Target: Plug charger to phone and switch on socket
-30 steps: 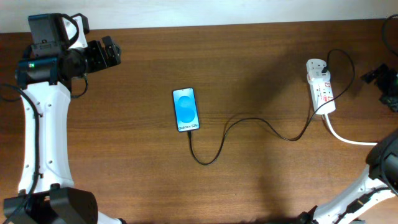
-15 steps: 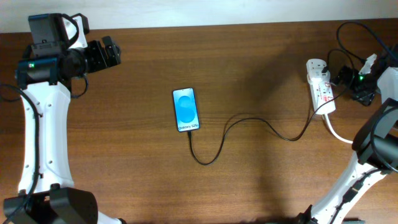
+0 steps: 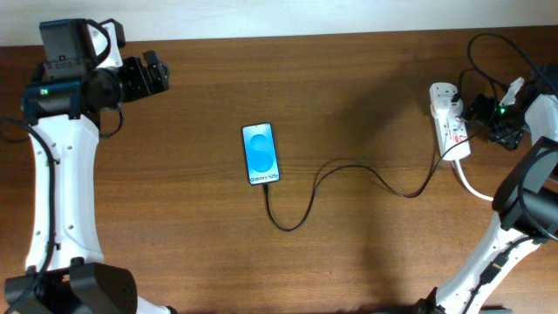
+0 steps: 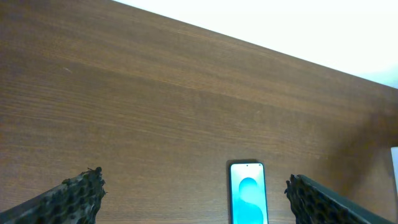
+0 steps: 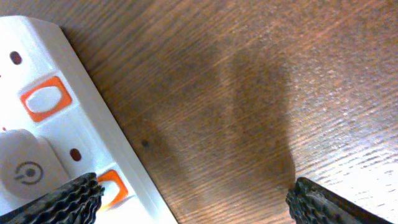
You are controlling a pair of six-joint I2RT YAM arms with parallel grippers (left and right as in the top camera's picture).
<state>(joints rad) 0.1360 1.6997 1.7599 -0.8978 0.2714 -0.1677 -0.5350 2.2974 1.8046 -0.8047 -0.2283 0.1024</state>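
Observation:
The phone (image 3: 261,153) lies flat mid-table with its blue screen up; it also shows low in the left wrist view (image 4: 249,199). The thin black charger cable (image 3: 349,170) runs from the phone's bottom edge in a loop to the white power strip (image 3: 449,118) at the right. My right gripper (image 3: 475,112) is open, right at the strip's right side. In the right wrist view the strip (image 5: 56,134) shows orange switches, and one fingertip (image 5: 68,202) sits over its edge beside a switch. My left gripper (image 3: 157,71) is open and empty at far left.
The strip's thick white cord (image 3: 488,194) curves toward the table's right front. The robots' black cables (image 3: 488,52) loop above the right gripper. The table's far edge meets a white wall (image 4: 311,25).
My right arm has swung in from the right edge to the power strip and settled beside it. The left arm, phone and cable have not moved.

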